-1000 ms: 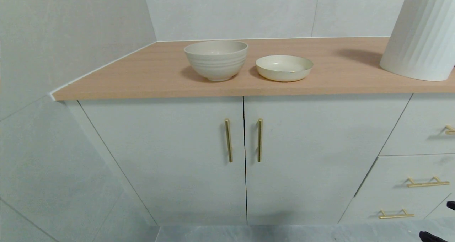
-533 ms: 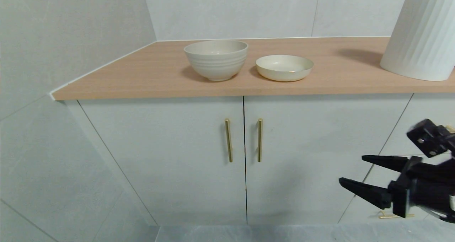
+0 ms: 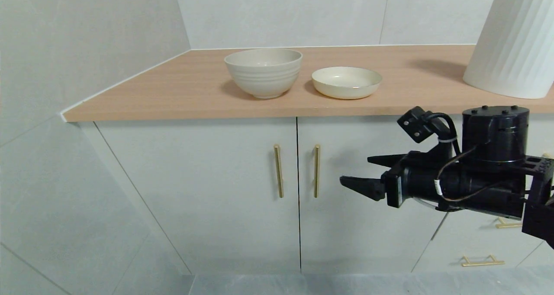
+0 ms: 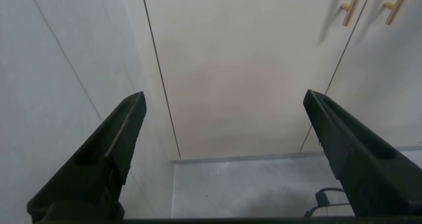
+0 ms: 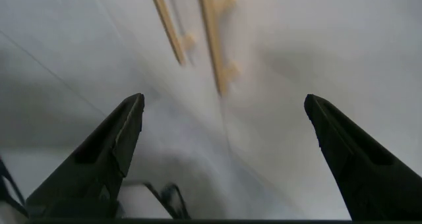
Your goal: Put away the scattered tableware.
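Observation:
A deep beige ribbed bowl (image 3: 263, 72) and a shallow cream dish (image 3: 346, 82) stand side by side on the wooden countertop (image 3: 173, 95). Below them are two white cabinet doors with gold handles (image 3: 316, 170). My right gripper (image 3: 365, 173) is open in front of the right-hand door, below the countertop's edge, fingers pointing toward the handles, holding nothing. In the right wrist view the gripper (image 5: 224, 115) faces the gold handles (image 5: 214, 39). My left gripper (image 4: 224, 115) is open and empty, low down, facing a cabinet door (image 4: 244, 72) and the floor.
A tall white ribbed container (image 3: 513, 39) stands on the countertop at the right. Drawers with gold handles (image 3: 482, 261) sit to the right of the doors. Tiled walls close the left side and back. Grey floor (image 3: 303, 284) lies below.
My right arm has risen from the lower right corner and swung leftward, its open gripper now level with the cabinet door handles. The bowl and dish have not moved.

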Controlling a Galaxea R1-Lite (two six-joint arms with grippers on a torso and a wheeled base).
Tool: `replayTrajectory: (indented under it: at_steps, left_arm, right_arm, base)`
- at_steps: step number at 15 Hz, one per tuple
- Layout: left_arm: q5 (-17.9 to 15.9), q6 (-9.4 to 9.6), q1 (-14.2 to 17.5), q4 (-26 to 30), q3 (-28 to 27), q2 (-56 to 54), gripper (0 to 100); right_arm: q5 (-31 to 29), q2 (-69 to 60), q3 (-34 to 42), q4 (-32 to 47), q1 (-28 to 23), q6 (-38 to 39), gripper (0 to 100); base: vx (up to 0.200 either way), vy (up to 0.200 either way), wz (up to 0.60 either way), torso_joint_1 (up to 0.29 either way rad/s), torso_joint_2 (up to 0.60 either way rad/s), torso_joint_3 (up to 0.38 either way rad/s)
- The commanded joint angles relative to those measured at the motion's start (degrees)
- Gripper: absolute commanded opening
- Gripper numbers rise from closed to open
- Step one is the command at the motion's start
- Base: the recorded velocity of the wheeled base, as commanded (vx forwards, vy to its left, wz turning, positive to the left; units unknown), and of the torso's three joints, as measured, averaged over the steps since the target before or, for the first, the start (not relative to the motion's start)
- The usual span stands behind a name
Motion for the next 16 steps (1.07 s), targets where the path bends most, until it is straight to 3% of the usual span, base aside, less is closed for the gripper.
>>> replayTrajectory:
  at_steps: [1, 4, 10, 16]
  left_arm:
    - [0.00, -0.09, 0.02, 0.02, 0.00, 0.00, 100]
    - [0.00, 0.00, 0.02, 0.02, 0.00, 0.00, 100]
    - [0.00, 0.00, 0.02, 0.02, 0.00, 0.00, 100]
    - [0.00, 0.00, 0.02, 0.02, 0.00, 0.00, 100]
  right_arm:
    - [-0.05, 2.80, -1.82, -0.05, 2.38, 2.72, 100]
    - [0.04, 3.07, -2.97, -0.05, 2.56, 3.95, 100]
    - [0.22, 8.34, -7.10, -4.27, 5.46, 18.45, 100]
    - [0.04, 16.34, -6.74, -13.85, 5.81, 19.51, 100]
  base:
    - [0.000, 0.000, 0.00, 0.000, 0.00, 0.000]
    - [0.000, 0.000, 0.00, 0.000, 0.00, 0.000]
    - [0.000, 0.000, 0.00, 0.000, 0.00, 0.000]
    - [0.000, 0.000, 0.00, 0.000, 0.00, 0.000]
